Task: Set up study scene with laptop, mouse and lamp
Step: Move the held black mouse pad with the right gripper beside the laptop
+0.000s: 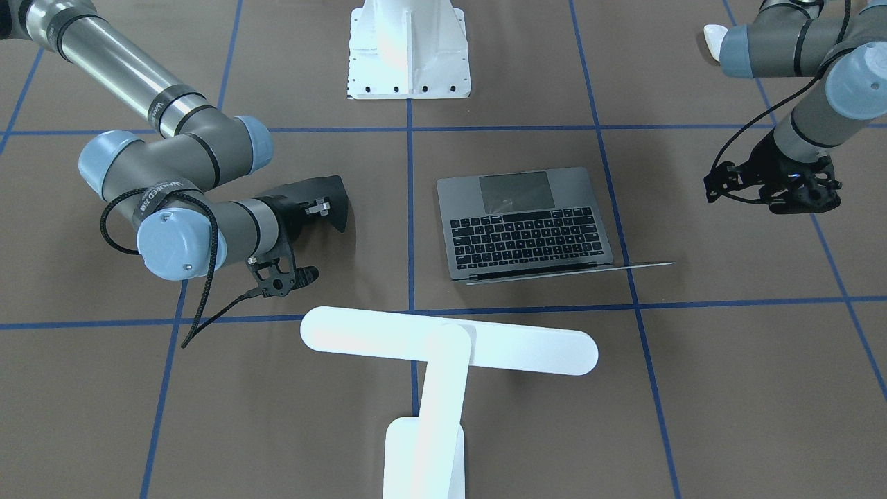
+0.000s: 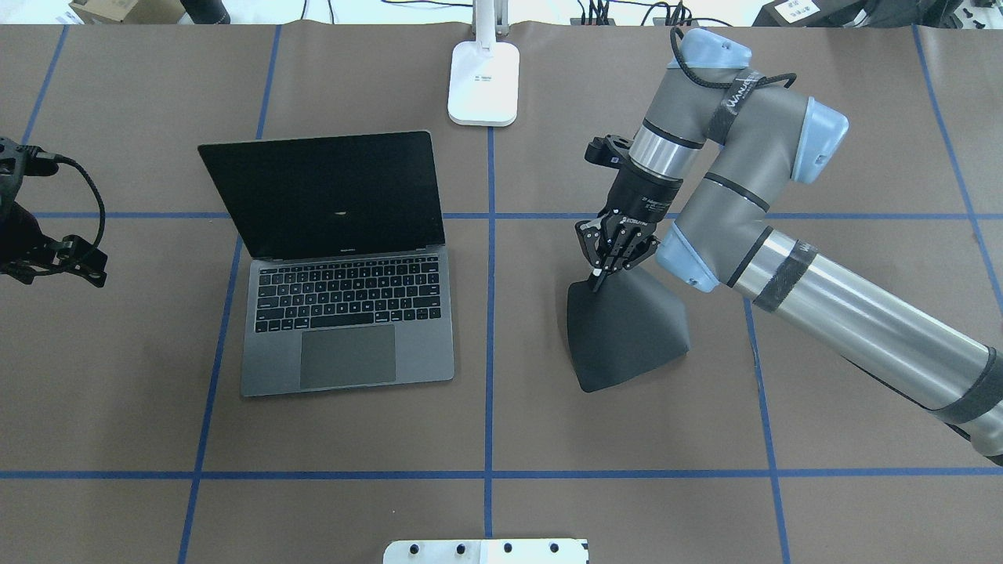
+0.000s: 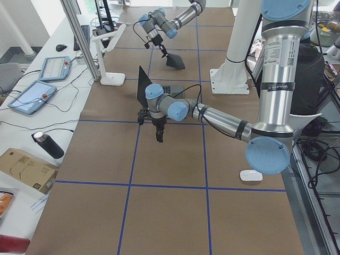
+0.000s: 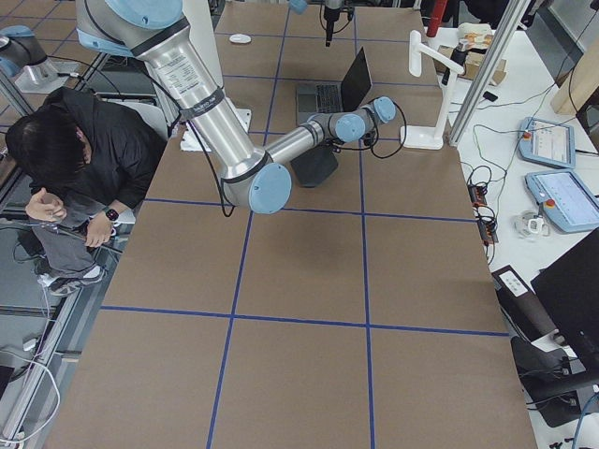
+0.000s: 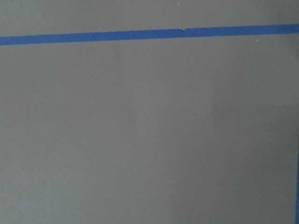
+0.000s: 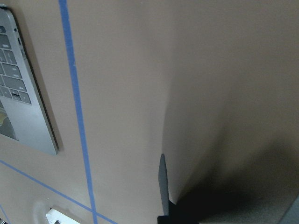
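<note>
The dark-grey laptop (image 2: 345, 321) stands open left of the table's middle, screen up; it also shows in the front view (image 1: 523, 222). The white lamp (image 1: 450, 343) stands at the far edge, its base in the overhead view (image 2: 483, 82). The white mouse (image 3: 251, 175) lies near the robot's left side, partly behind the left arm in the front view (image 1: 714, 34). My right gripper (image 2: 598, 276) is shut on a corner of a black mat (image 2: 627, 329) and holds that corner up like a tent. My left gripper (image 1: 776, 186) hovers over bare table at the left; I cannot tell its jaws.
The white ribbed pedestal (image 1: 409, 48) with its bolted plate stands at the robot's side of the table. Blue tape lines (image 2: 490, 313) divide the brown table cover. A person (image 4: 65, 168) sits beside the table, and tablets (image 3: 32, 95) lie on a side bench.
</note>
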Available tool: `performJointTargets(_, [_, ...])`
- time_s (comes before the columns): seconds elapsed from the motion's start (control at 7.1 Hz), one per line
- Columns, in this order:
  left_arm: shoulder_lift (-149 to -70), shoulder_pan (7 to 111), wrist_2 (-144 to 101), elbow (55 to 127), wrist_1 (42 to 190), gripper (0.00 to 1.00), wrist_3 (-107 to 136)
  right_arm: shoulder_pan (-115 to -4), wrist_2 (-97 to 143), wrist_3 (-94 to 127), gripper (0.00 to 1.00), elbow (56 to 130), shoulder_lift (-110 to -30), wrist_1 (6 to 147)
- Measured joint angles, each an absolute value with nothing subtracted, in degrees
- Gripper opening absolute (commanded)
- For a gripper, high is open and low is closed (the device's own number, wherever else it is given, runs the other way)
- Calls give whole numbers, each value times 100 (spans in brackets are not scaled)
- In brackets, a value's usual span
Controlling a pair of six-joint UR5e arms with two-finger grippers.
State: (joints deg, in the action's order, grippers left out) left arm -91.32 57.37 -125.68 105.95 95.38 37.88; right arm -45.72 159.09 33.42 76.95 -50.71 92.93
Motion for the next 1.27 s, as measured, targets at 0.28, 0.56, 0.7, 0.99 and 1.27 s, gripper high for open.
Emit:
performJointTargets(0.28, [-9139,5740,-12568,10569,9555,100,3788,-4501,15743,3400,0,7587,-4918,9272])
performJointTargets(0.56, [-9143,5743,-12568,10538,9560,100,3788,-4415,15433,3656,0,7445,-4842,8974])
performJointTargets(0.7, [-9146,5742,-12568,10525,9562,100,3788,-4362,15262,3966,0,7330,-4828,8649])
performJointTargets(0.99, [-9149,5740,-12568,10502,9564,100,3788,-4282,15004,4541,0,7089,-4736,8088])
performJointTargets(1.27, [-9152,5739,-12568,10471,9570,100,3788,-4233,14954,4851,0,6965,-4594,7955])
